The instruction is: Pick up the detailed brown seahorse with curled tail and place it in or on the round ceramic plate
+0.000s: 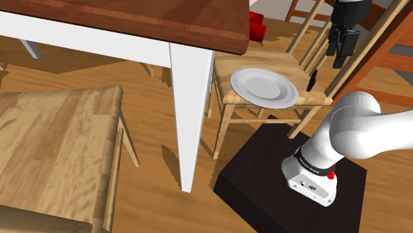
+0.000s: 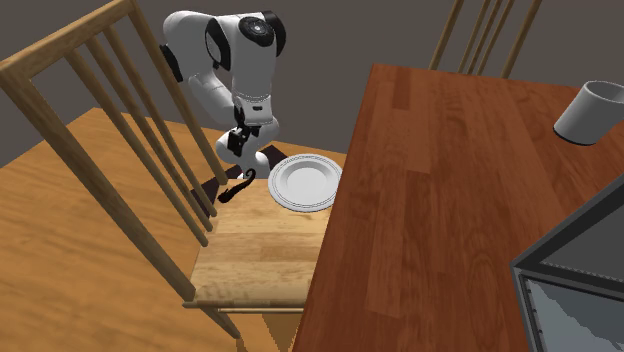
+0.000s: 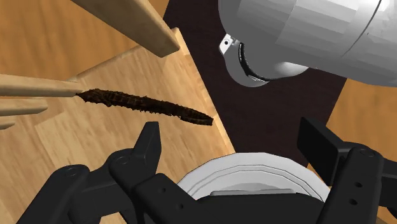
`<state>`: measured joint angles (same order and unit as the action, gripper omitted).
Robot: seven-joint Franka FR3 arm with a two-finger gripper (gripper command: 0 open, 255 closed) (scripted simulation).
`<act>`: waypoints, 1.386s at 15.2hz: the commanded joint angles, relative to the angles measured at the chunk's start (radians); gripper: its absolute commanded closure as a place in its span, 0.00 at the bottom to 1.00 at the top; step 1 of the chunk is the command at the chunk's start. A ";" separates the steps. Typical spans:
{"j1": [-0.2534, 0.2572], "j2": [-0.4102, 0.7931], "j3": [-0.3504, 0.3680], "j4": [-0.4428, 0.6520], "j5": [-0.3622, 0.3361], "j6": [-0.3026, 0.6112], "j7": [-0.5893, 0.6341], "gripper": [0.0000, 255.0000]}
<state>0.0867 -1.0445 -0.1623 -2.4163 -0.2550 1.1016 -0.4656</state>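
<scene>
In the shoulder view, the round grey-white plate (image 1: 265, 86) is seen resting on the wooden chair seat (image 1: 228, 97) behind the white leg of the brown tabletop (image 1: 132, 20). The dark brown seahorse (image 1: 313, 79) is found on the same seat, near the plate on the picture's right and apart from it, close to the back spindles. The black gripper (image 1: 341, 58) is held above the seat, clear of the seahorse.

In the second exterior view, the gripper (image 2: 244, 158) is shown just over the seahorse (image 2: 237, 188), which lies on the seat beside the plate (image 2: 305, 182). A white mug (image 2: 595, 110) is set on the tabletop (image 2: 450, 200).

In the wrist view, the gripper (image 3: 234, 145) is seen with its fingers (image 3: 149, 143) spread wide and nothing clasped. The seahorse (image 3: 146, 105) is stretched across the seat beyond one finger, untouched, and the plate's rim (image 3: 254, 170) is framed between the two fingers.
</scene>
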 commanded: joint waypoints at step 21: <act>0.041 -0.090 0.044 -0.143 -0.066 0.092 -0.028 0.00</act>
<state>0.1109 -1.1038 -0.1398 -2.5105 -0.2990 1.1593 -0.4852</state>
